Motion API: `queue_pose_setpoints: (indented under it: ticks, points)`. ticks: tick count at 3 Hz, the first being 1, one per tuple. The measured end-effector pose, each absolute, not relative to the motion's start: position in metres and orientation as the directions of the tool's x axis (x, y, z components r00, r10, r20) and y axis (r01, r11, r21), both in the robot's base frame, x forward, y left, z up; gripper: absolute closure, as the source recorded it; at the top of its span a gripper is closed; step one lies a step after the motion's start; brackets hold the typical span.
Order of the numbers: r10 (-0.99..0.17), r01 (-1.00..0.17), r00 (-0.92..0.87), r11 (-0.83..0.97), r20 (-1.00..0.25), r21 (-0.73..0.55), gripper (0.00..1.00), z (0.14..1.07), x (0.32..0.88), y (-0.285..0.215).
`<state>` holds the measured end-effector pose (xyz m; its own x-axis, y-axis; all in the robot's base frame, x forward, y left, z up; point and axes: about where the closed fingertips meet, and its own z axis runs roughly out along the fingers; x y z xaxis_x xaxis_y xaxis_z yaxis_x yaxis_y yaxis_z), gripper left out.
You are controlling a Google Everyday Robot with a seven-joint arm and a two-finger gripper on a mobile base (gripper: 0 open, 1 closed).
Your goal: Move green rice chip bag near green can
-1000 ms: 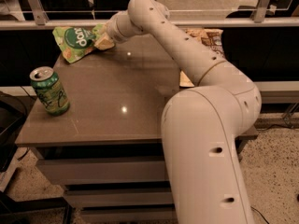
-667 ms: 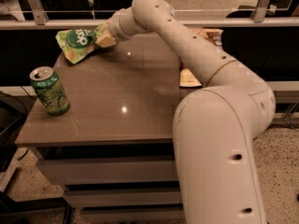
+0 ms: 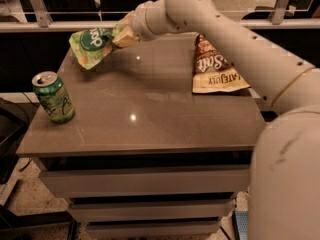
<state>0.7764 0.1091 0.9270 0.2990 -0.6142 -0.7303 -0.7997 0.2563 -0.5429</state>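
The green rice chip bag hangs in the air above the far left corner of the brown table, tilted, with its dark green round logo facing me. My gripper is shut on the bag's right edge and holds it off the tabletop. The green can stands upright near the table's left edge, below and to the left of the bag, well apart from it.
A larger brown and yellow chip bag lies at the back right of the table. My arm reaches across from the right over that bag. A rail runs behind the table. Drawers sit under the tabletop.
My gripper has lifted the green bag off the table and carried it slightly forward. The view has not shifted, so the can and the table sit in the same place in the picture.
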Motion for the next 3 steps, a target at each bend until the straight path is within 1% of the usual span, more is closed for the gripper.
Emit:
queue_pose_setpoints:
  ticks: [2,3]
  points:
    - [-0.67,-0.776,0.4,0.115,-0.625,-0.62,1.0,0.92,0.699,0.054]
    - [-0.673,-0.769,0.453,0.037,-0.584,-0.638,1.0,0.918,0.673,0.036]
